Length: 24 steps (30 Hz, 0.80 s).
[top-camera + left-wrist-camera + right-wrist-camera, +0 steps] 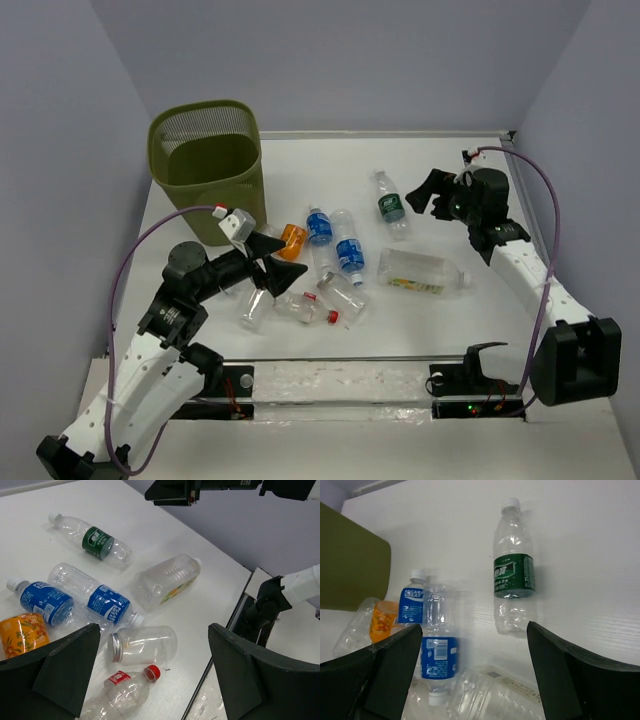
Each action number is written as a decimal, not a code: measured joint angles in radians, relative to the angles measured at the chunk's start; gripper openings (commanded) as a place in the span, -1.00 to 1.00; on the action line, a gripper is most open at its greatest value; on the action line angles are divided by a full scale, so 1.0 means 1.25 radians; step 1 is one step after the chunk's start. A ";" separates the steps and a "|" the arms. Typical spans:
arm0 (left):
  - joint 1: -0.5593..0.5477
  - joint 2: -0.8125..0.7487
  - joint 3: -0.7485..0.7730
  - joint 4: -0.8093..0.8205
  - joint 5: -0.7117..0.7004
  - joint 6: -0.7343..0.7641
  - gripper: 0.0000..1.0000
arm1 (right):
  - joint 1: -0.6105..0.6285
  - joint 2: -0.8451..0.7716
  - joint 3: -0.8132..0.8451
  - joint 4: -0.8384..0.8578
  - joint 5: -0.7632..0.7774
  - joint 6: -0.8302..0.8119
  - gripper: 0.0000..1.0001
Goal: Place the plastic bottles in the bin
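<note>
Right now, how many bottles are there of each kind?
Blue-label bottles: 2
Green-label bottle: 1
Orange-label bottle: 1
Red-cap bottle: 1
Big squarish bottle: 1
Plain clear bottles: 2
Total: 8

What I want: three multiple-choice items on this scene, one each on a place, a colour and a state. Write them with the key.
1. The olive-green mesh bin stands: A) at the far left of the white table; B) at its far right; C) between the arm bases.
2. The label on the clear plastic bottle nearest the right gripper is: A) orange; B) blue; C) dark green.
3. The left gripper is: A) shut on a bottle; B) open, empty; C) out of view.
Key: 1A, the top view shows it in the far-left corner; 2C, the green band shows in the right wrist view; 3B, it is spread wide, gripping nothing.
</note>
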 measured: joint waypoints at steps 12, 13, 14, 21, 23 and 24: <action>0.000 0.032 0.004 -0.028 -0.060 -0.003 0.98 | 0.106 0.360 0.228 -0.103 0.219 -0.127 0.86; 0.000 0.038 0.004 -0.031 -0.063 -0.003 0.98 | 0.110 0.392 0.255 -0.117 0.219 -0.136 0.86; 0.000 0.045 0.004 -0.031 -0.065 -0.003 0.98 | 0.113 0.413 0.270 -0.119 0.219 -0.139 0.85; 0.000 0.088 0.004 -0.056 -0.074 -0.003 0.98 | 0.120 0.588 0.395 -0.159 0.215 -0.163 0.75; 0.000 0.088 0.004 -0.062 -0.081 -0.003 0.98 | 0.120 0.624 0.428 -0.170 0.218 -0.167 0.62; 0.000 0.087 0.005 -0.062 -0.084 -0.003 0.98 | 0.120 0.643 0.440 -0.174 0.225 -0.170 0.54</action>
